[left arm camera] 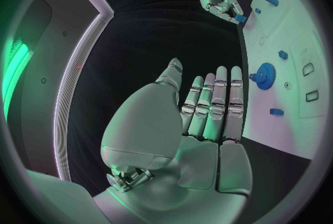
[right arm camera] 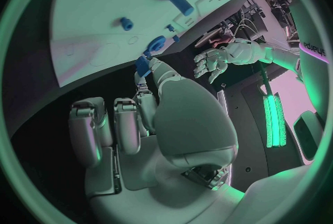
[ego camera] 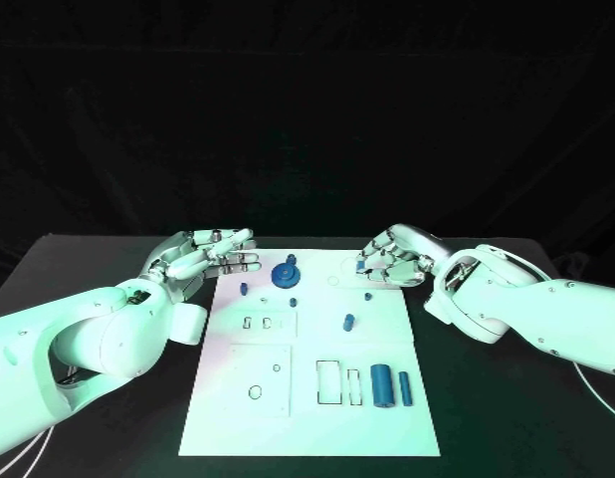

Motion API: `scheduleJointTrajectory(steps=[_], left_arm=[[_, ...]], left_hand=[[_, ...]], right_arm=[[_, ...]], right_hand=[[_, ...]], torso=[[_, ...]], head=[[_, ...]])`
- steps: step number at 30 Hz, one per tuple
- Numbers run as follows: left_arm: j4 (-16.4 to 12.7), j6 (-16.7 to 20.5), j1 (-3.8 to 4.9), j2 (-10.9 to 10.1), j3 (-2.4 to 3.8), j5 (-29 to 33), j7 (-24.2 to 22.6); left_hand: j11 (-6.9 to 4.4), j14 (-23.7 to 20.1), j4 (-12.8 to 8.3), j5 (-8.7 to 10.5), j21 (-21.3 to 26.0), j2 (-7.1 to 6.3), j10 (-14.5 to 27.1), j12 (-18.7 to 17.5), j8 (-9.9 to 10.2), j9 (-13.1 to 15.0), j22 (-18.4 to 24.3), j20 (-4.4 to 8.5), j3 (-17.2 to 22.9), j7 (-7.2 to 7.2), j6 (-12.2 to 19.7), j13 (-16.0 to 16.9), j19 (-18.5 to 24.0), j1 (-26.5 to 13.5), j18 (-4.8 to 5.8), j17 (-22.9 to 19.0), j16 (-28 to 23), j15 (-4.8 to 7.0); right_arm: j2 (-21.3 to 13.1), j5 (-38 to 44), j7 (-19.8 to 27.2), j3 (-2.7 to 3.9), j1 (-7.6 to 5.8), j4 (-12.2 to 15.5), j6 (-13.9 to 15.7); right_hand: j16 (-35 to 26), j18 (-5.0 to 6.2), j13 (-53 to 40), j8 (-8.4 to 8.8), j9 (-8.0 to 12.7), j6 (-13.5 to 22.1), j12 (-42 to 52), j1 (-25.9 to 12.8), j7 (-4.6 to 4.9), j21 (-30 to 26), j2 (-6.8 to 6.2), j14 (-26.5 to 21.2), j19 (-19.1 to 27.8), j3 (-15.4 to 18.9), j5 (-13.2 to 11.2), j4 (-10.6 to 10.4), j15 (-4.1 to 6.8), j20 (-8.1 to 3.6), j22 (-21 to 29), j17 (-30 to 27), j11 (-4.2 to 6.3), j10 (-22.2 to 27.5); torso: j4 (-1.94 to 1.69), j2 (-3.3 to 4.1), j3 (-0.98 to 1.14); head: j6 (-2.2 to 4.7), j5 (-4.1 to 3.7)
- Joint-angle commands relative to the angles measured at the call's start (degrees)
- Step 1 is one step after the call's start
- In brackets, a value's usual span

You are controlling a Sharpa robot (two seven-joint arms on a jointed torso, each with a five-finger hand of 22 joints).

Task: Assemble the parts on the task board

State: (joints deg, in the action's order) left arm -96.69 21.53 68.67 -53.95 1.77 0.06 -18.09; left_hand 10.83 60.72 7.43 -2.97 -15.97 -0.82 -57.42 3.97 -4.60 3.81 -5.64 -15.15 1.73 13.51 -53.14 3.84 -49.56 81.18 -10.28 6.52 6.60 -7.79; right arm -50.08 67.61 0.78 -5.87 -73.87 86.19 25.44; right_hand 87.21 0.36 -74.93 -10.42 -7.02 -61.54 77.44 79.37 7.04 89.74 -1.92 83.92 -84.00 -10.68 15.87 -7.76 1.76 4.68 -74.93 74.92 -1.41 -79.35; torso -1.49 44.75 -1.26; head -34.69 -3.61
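While the right hand [ego camera: 394, 261] pinches a small blue part [right arm camera: 143, 64] in its fingertips over the far right edge of the white board [ego camera: 307, 418], the blue gear [ego camera: 287, 273] sits just left of it. The left hand [ego camera: 204, 257] hovers at the board's far left edge, fingers apart, holding nothing.
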Motion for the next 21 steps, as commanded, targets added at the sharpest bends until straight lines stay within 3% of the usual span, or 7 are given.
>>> scheduleJointTrajectory(steps=[1,7,8,10,13,18,21], left_arm=[[0.24,-1.21,0.05,0.26,0.03,0.08,-0.02],[0.95,-1.28,0.04,0.82,0.01,0.1,-0.04],[1.05,-1.32,0.04,0.92,0.01,0.11,-0.09],[1.2,-1.33,0.04,1.1,0.01,0.11,-0.16],[1.35,-1.27,0.04,1.28,0.01,0.11,-0.24],[1.57,-1.12,0.05,1.35,0.01,0.11,-0.32],[1.59,-1.09,0.05,1.31,0.01,0.11,-0.36]], left_hand=[[-0.14,0.2,-0.22,0.02,0.11,0.29,0.28,-0.13,0.25,0.04,0.06,-0.29,-0.01,0.03,0.2,0.02,-0.24,0.43,-0.27,0.05,-0.24,-0.37],[-0.13,0.2,-0.04,0.03,0.11,0.33,0.33,-0.15,0.3,0.04,0.1,-0.3,-0.2,0.03,0.22,0.01,-0.22,0.06,-0.26,0.08,-0.34,-0.38],[-0.12,0.21,0.03,0.03,0.12,0.29,0.34,-0.15,0.32,0.04,0.11,-0.31,-0.32,0.04,0.23,0.01,-0.22,-0.11,-0.26,0.09,-0.38,-0.39],[-0.12,0.21,0.1,0.03,0.12,0.24,0.35,-0.15,0.33,0.04,0.13,-0.32,-0.44,0.04,0.23,0.01,-0.21,-0.28,-0.26,0.1,-0.42,-0.39],[-0.12,0.22,0.14,0.03,0.12,0.21,0.35,-0.15,0.34,0.04,0.14,-0.32,-0.51,0.04,0.23,0.01,-0.2,-0.37,-0.26,0.11,-0.45,-0.4],[-0.12,0.22,0.15,0.03,0.13,0.21,0.35,-0.15,0.34,0.04,0.14,-0.32,-0.54,0.04,0.23,0.01,-0.2,-0.41,-0.26,0.11,-0.46,-0.4],[-0.12,0.22,0.15,0.03,0.13,0.21,0.35,-0.15,0.34,0.04,0.14,-0.32,-0.54,0.04,0.23,0.01,-0.2,-0.41,-0.26,0.11,-0.46,-0.4]], right_arm=[[0.58,4.64,-5.98,-0.01,-0.64,3.01,-0.69],[3.84,7.39,-9.02,-0.02,-1.16,5.88,-3.21],[4.62,7.79,-9.31,-0.03,-1.13,5.93,-3.53],[6.0,8.65,-9.75,-0.05,-0.97,5.84,-4.01],[8.03,10.36,-10.81,-0.11,-0.43,5.65,-4.4],[11.09,14.53,-13.49,-0.37,0.75,5.49,-4.48],[12.76,16.52,-14.85,-0.51,1.62,4.89,-4.3]], right_hand=[[-0.01,-0.36,-1.82,-0.16,-0.8,-0.53,0.23,-0.75,-0.84,0.26,0.02,4.59,-6.0,0.05,0.21,-0.45,0.35,-0.4,-15.07,8.46,-0.29,-0.11],[0.03,-0.36,-1.94,-0.26,-0.85,-0.38,0.3,-1.92,-0.87,0.26,-0.31,4.62,-6.0,0.37,0.58,-1.11,0.4,-0.45,-15.07,8.57,-0.25,-0.26],[0.03,-0.36,-1.95,-0.26,-0.85,-0.38,0.3,-1.97,-0.87,0.26,-0.33,4.62,-6.0,0.39,0.59,-1.14,0.4,-0.46,-15.07,8.57,-0.25,-0.27],[0.02,-0.36,-1.97,-0.28,-0.85,-0.36,0.32,-2.13,-0.87,0.26,-0.38,4.62,-6.0,0.43,0.63,-1.23,0.4,-0.46,-15.07,8.55,-0.25,-0.3],[0.05,-0.36,-2.06,-0.31,-0.87,-0.27,0.38,-2.63,-0.87,0.26,-0.6,4.65,-6.0,0.58,0.9,-1.51,0.41,-0.48,-15.07,8.63,-0.25,-0.38],[0.01,-0.36,-2.04,-0.34,-0.89,-0.25,0.35,-2.98,-0.87,0.26,-0.68,4.63,-6.0,0.67,1.11,-1.72,0.4,-0.49,-15.07,8.53,-0.25,-0.38],[-0.05,-0.36,-2.05,-0.35,-0.89,-0.25,0.36,-2.99,-0.88,0.26,-0.69,4.6,-6.0,0.66,1.14,-1.72,0.4,-0.49,-15.07,8.39,-0.25,-0.38]], torso=[[-0.06,-0.1,-0.05],[-0.34,-0.53,-0.26],[-0.39,-0.59,-0.3],[-0.48,-0.69,-0.38],[-0.57,-0.76,-0.53],[-0.76,-0.9,-0.81],[-0.68,-0.86,-0.83]], head=[[-0.29,0.56],[-0.88,1.4],[-1.23,2.01],[-1.42,2.4],[-1.79,3.29],[-2.33,3.65],[-2.39,4.03]])
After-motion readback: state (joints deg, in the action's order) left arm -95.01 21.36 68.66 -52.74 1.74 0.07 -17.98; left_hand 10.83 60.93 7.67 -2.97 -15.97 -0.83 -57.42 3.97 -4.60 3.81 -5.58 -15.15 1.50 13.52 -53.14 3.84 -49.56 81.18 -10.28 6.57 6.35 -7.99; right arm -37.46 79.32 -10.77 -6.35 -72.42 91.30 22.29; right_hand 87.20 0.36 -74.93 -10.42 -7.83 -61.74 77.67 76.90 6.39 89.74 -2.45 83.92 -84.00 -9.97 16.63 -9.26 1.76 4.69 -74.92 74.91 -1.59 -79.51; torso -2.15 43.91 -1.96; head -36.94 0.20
